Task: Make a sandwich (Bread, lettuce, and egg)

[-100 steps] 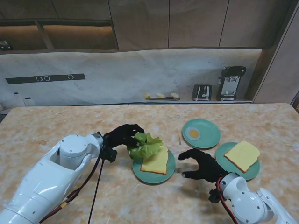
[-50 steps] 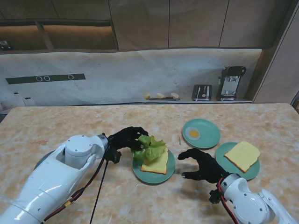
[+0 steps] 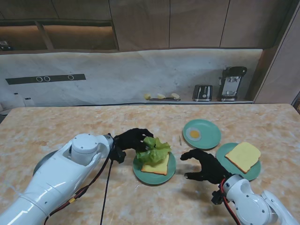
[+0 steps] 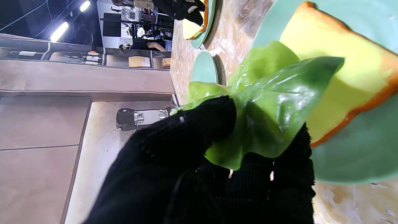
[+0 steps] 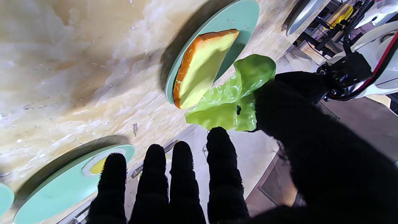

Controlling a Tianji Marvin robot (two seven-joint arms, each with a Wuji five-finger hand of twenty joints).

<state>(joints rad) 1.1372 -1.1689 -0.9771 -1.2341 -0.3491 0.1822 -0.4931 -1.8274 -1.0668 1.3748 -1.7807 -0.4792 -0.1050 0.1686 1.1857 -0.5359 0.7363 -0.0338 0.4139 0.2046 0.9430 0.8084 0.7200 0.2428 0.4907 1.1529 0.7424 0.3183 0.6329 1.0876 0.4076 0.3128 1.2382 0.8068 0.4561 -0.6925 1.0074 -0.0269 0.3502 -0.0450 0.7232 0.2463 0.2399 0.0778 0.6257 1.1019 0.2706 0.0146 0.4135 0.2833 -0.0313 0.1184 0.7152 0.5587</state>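
Marbled surface [image 3: 56,124], wood cabinets behind. Left robot hand [image 3: 132,140] pinches lettuce [image 3: 154,150] over bread [image 3: 158,165] on near plate [image 3: 171,171], likely to layer it. Right robot hand [image 3: 204,167] empty, fingers spread, waiting beside. Egg [image 3: 194,134] on farther plate; second bread slice [image 3: 243,156] at right.

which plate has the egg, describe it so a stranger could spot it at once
On the marbled table stand three green plates in a loose row. The egg plate is the one farthest from me, between the other two. It alone holds a fried egg, white with a yellow yolk; its neighbours each hold bread.
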